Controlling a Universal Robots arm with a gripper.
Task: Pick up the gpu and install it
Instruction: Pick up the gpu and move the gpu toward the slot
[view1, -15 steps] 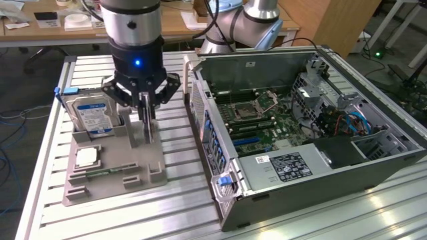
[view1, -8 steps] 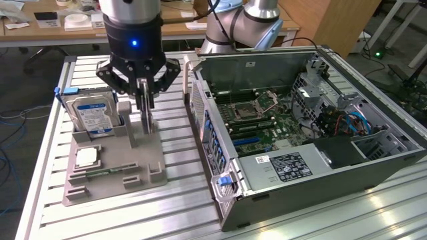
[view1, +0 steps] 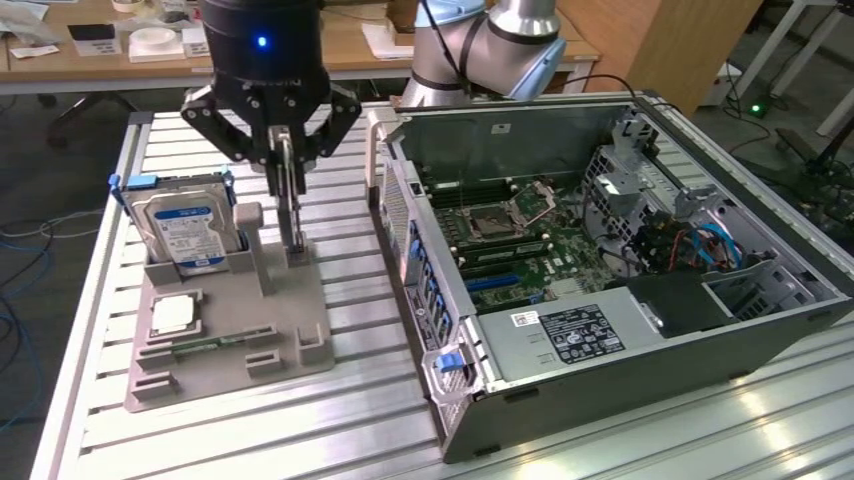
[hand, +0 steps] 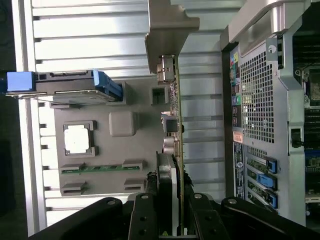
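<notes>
The gpu (view1: 291, 205) is a thin dark card standing on edge over the grey holder tray (view1: 267, 320), its lower end at the tray's upright slot posts. My gripper (view1: 287, 160) comes down from above and is shut on the card's upper part, one finger on each flat side. From the wrist camera the gpu (hand: 175, 125) runs edge-on away from my gripper (hand: 170, 202), and its silver bracket (hand: 167, 30) is at the far end. I cannot tell whether the card touches the tray (hand: 115, 150) or hangs just above it.
The open computer case (view1: 601, 370) lies at the exterior view's right, motherboard (view1: 534, 250) and blue slots (view1: 501, 283) exposed. On the tray stand a hard drive (view1: 187, 225) with a blue-white label, a square silver chip (view1: 174, 315) and a memory stick (view1: 200, 345).
</notes>
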